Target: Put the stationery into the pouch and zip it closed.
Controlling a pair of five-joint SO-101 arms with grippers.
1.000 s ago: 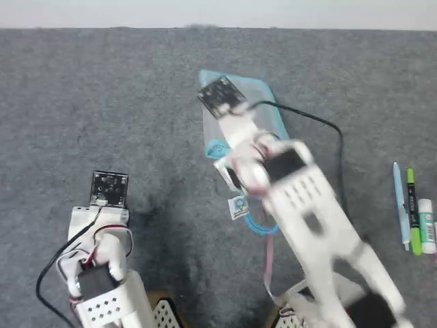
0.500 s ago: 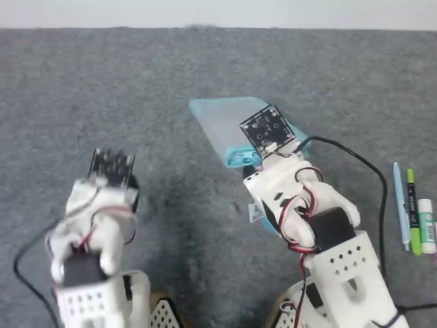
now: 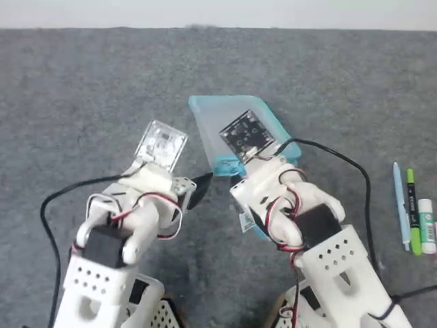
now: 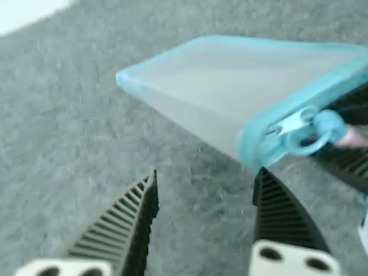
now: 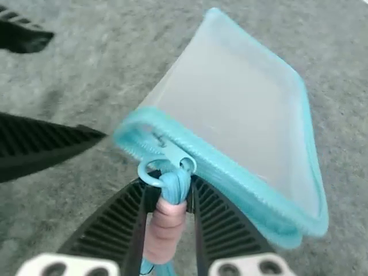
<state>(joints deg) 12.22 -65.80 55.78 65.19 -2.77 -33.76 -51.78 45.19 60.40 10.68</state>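
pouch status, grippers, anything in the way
Right gripper shut on zipper pull of pouch. Left gripper open, just short of pouch's zipper end. Pens, glue stick lying outside, far right. Nothing between left gripper and pouch.

pouch: translucent, flat, light-blue trim; mid-table on the grey mat, zip end apparently tipped up.
zip pull: blue ring with a pink strap, at the pouch's near corner, pinched in the right gripper.
pen: light blue, far right of the mat.
highlighter: green, just beside the pen.
glue stick: white, at the edge; all three parallel, well apart from the pouch.
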